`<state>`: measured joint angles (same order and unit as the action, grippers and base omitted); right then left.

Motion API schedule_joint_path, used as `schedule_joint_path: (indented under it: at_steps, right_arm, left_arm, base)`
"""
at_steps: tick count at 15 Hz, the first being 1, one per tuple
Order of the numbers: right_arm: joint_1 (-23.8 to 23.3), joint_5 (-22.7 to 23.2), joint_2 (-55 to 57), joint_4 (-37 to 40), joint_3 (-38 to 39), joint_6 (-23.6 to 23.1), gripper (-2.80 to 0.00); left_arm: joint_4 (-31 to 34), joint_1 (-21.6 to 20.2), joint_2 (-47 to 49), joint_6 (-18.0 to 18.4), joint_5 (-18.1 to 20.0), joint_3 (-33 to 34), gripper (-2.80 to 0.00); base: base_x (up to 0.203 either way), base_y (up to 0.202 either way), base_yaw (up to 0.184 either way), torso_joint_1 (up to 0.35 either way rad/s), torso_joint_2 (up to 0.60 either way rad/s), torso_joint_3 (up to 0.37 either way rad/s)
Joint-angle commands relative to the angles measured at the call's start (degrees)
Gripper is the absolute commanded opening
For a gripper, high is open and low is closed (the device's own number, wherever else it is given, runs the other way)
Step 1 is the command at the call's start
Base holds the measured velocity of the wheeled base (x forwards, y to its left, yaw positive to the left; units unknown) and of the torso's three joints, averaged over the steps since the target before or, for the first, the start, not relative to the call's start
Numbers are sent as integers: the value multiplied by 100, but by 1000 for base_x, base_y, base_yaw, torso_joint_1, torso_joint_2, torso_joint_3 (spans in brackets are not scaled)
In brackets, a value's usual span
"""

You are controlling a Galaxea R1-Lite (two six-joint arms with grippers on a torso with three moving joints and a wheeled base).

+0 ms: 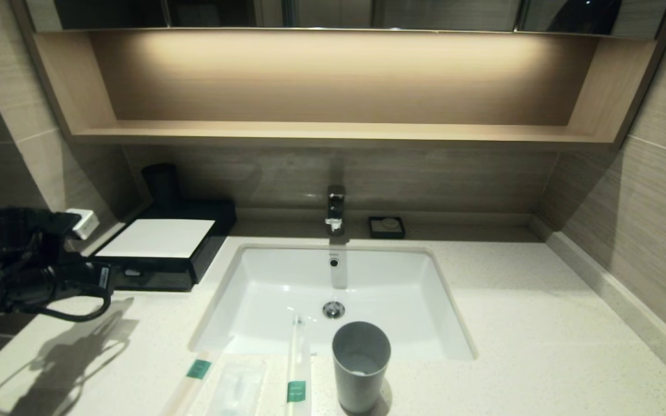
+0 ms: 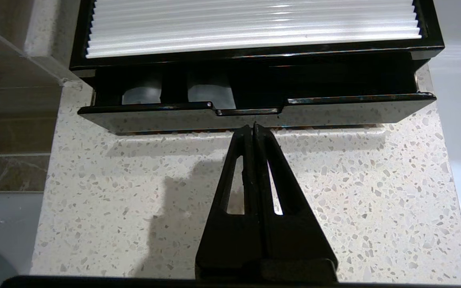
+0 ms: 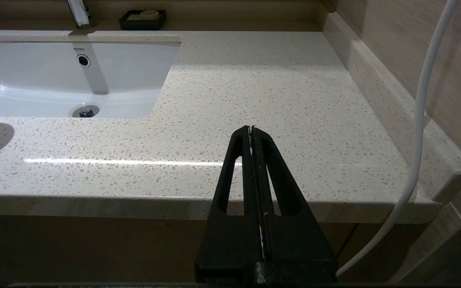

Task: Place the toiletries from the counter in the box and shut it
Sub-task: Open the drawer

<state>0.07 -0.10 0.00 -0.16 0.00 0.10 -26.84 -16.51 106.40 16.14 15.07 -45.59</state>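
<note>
**Drawer being addressed before any toiletry is packed**

The left gripper (image 2: 253, 127) is seen at the front of the box (image 1: 159, 245), its jaws clenched together with nothing between them, the tips set just beside the notch in the drawer front (image 2: 254, 114). The drawer is drawn out only a little; two pale rounded items can be made out in its divided compartments, though what they are cannot be told. The box stands on the counter (image 1: 541, 323) left of the sink (image 1: 333, 289), against the back wall.

The toiletries are left unpacked at the near edge of the counter: one paper-wrapped stick (image 1: 194, 375) at the left, the clear plastic packet (image 1: 237, 387) beside it, and a second stick (image 1: 297, 370) lying partly over the sink rim, close to a grey cup (image 1: 361, 364).

The step in hand is judged to be the opening of the drawer. The next move would call for the closed tips to be hooked in the notch and drawn toward the counter edge, so that the compartments are fully exposed; the stick nearest the box could then be fetched.

The right gripper (image 3: 251, 129) is parked off the counter's front edge at the right, jaws pressed shut and empty.
</note>
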Motion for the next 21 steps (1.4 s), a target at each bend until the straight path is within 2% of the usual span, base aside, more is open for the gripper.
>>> schedule_joint_path:
  at_steps: [1,21]
  right_arm:
    - [1,1,0,-2,9,-1,-280]
    - [1,1,-9,-2,9,-1,-280]
  left_arm:
    - [-31,86,127,-2,-4,7,-280]
    - [-699,139,733,-32,-74,-90,-280]
  base:
    - [0,0,0,0,0,0]
    - [0,0,0,0,0,0]
